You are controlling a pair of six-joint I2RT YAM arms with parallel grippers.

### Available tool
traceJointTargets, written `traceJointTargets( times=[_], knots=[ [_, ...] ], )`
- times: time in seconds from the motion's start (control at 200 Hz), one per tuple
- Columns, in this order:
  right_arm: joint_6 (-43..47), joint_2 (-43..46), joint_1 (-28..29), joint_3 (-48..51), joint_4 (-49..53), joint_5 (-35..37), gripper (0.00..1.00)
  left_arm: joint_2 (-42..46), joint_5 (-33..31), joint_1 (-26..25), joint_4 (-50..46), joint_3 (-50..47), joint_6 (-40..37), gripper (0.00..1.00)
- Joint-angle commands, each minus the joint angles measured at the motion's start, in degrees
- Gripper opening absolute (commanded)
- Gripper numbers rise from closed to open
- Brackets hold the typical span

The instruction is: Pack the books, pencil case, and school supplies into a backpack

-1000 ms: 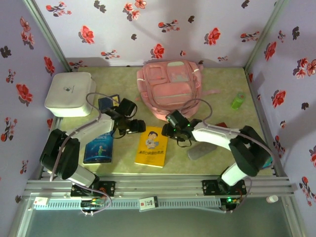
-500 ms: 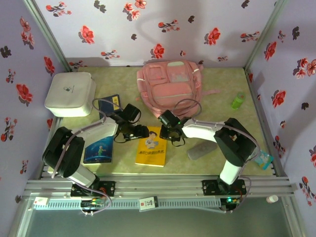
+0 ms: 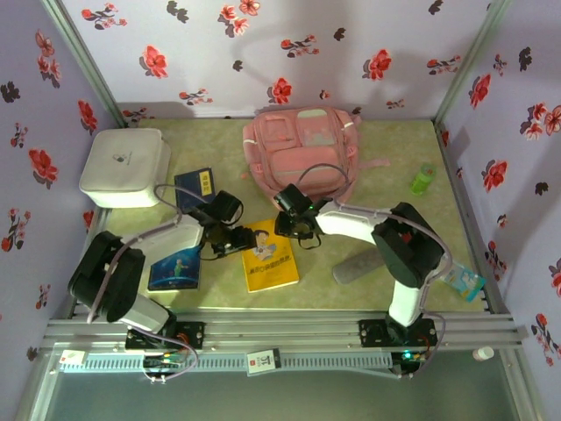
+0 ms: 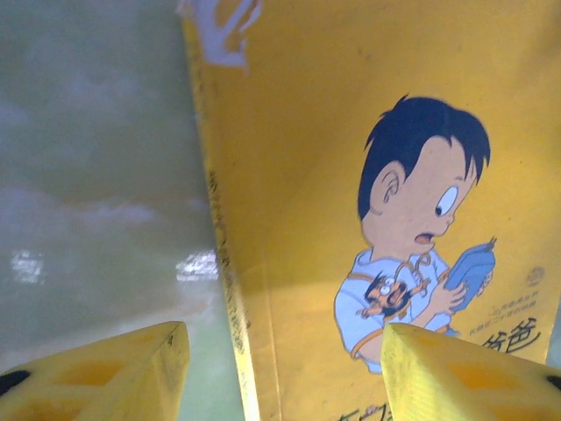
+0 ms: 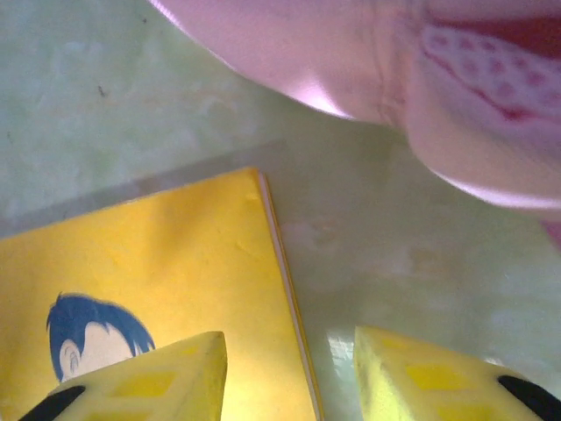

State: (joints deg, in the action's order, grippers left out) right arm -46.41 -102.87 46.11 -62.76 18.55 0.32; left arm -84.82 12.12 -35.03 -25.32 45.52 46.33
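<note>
Yellow book [image 3: 270,257]: flat on worktop [image 3: 394,145] near backpack [image 3: 302,158], left fingers [image 4: 105,368] parted astride its spine edge, right fingers [image 5: 421,377] parted astride its far corner, neither holding anything; risk: closing on so thin an edge could skid the book or crease its cover.

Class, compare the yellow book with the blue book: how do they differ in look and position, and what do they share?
The yellow book shows a cartoon boy; the blue book has a darker illustrated cover. The yellow book lies mid-table with the left gripper and right gripper, both open, at its far end; the blue book lies further left, partly under the left arm. Both lie flat, outside the backpack.
</note>
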Motion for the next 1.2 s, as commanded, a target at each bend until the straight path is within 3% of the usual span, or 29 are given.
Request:
traceJointTargets(
  times=[0.0,0.125,0.275,0.48,1.035,1.195],
  knots=[
    [1.17,3.46,-0.18,2.85,1.72,-2.28,0.46,3.04,1.49,-0.04,2.07,-2.82,4.92,0.59],
    [1.15,1.3,-0.3,4.63,-0.01,-6.71,0.42,2.93,4.13,-0.13,5.0,-4.62,7.07,0.51],
    [0.63,-0.74,-0.24,4.51,-0.5,-7.5,0.36,2.17,4.58,-0.22,5.89,-4.56,7.6,0.48],
    [0.11,-3.16,-0.26,4.05,0.98,-5.34,0.3,0.39,4.73,-0.22,6.08,-4.66,8.08,0.47],
    [-1.58,-5.12,-0.54,4.65,0.08,-5.12,0.3,-2.89,5.26,-1.01,8.14,-3.96,8.87,0.54],
    [-1.75,-5.28,-0.64,4.8,-0.07,-5.15,0.3,-3.46,6.18,-1.19,8.8,-3.55,8.96,0.52]
  ],
)
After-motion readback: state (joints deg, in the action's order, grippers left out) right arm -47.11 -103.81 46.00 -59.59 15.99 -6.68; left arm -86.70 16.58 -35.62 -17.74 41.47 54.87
